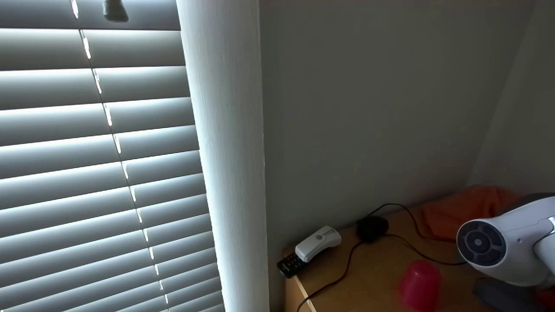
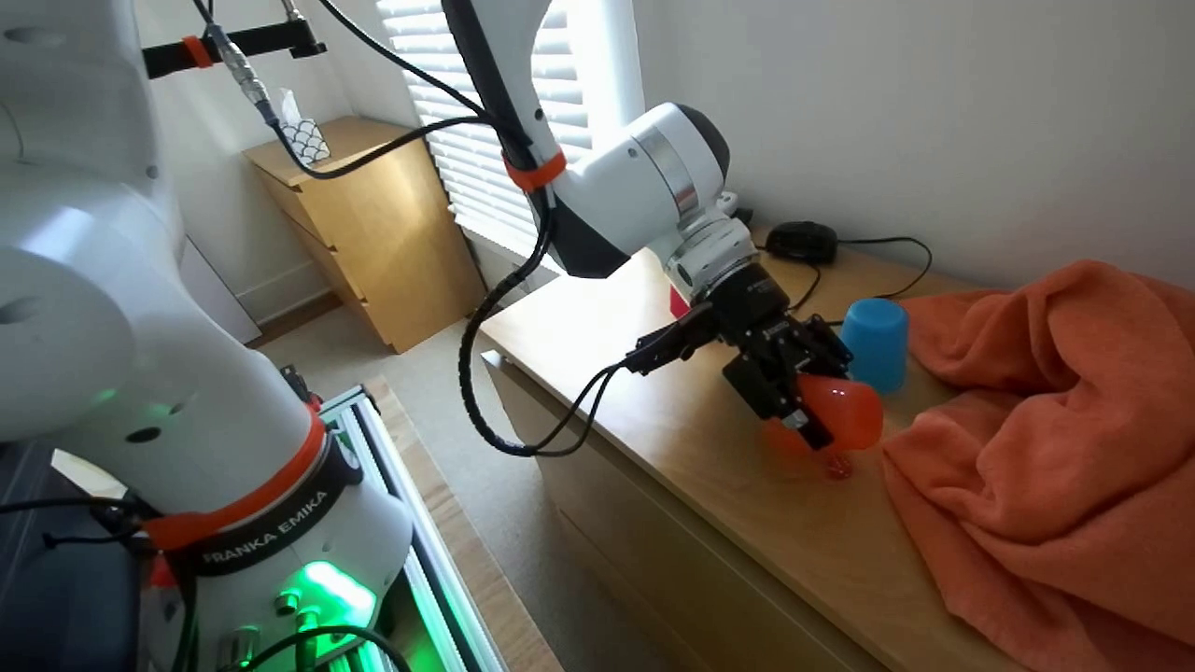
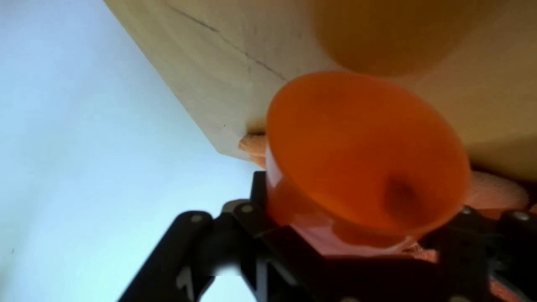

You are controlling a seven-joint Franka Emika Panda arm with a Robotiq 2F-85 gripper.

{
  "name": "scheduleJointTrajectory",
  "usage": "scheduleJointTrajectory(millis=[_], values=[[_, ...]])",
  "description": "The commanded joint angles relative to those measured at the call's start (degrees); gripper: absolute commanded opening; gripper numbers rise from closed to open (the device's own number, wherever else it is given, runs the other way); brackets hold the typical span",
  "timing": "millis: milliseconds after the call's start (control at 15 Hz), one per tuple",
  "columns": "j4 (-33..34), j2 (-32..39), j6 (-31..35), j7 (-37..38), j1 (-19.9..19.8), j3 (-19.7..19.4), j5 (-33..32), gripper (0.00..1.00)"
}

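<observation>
- Gripper (image 2: 827, 397) is clamping the orange cup (image 2: 859, 417), jaws pressing on both sides.
- The cup is leaning well over, its open mouth showing in the wrist view; whether it is touching the wooden top (image 2: 709, 420) isn't showing clearly.
- Judging by this pose, the step in hand is holding the cup tilted, no release happening yet.
- The next move is likely calling for a steady grip and care around the blue cup (image 2: 876, 343), which is standing just beside it.
- Farther out, an orange cloth (image 2: 1055, 420) is lying heaped and a pink cup (image 1: 419, 284) is standing.
</observation>
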Motion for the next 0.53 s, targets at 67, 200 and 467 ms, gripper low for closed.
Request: scheduleJointTrajectory(millis=[67,200,467], values=[[-0.6,1.7,-2.6,2.0,1.2,1.3,-5.4,0.48],[-0.7,1.7,-4.6,3.0,2.1,2.0,-7.5,0.48],[-0.6,3.1,-8.8,6.5,3.4,3.7,-10.0,0.48]])
